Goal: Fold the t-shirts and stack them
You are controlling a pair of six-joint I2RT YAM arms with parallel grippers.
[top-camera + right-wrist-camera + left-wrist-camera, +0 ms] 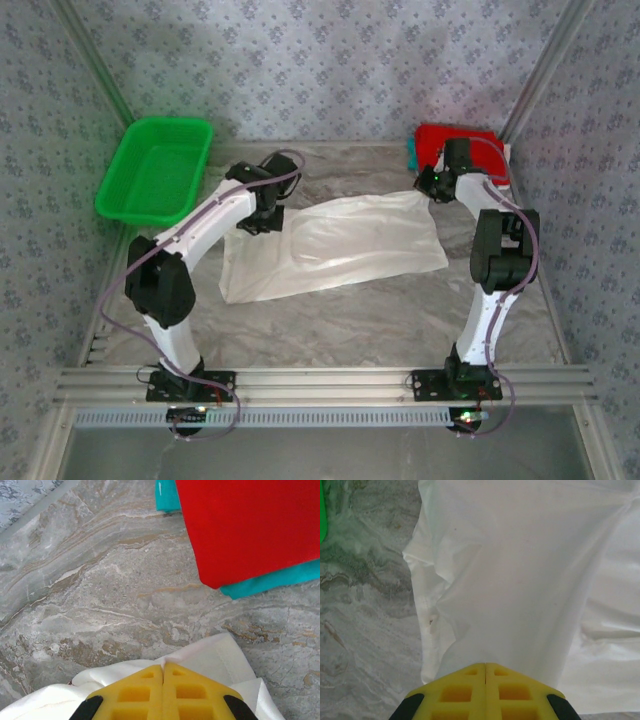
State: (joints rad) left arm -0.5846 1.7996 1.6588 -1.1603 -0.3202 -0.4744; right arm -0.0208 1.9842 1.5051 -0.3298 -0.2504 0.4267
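Note:
A white t-shirt lies spread across the middle of the marble table, its print not showing. At the shirt's far left corner my left gripper is shut on the cloth. In the left wrist view the white t-shirt runs straight out from the closed yellow jaws of the left gripper. My right gripper is shut on the far right corner, and a fold of white t-shirt bunches at the tips of the right gripper. A folded red shirt rests on a teal shirt at the back right.
A green plastic basket stands at the back left, its edge just showing in the left wrist view. Patterned walls close in the table on three sides. Bare marble lies between the shirt and the arm bases.

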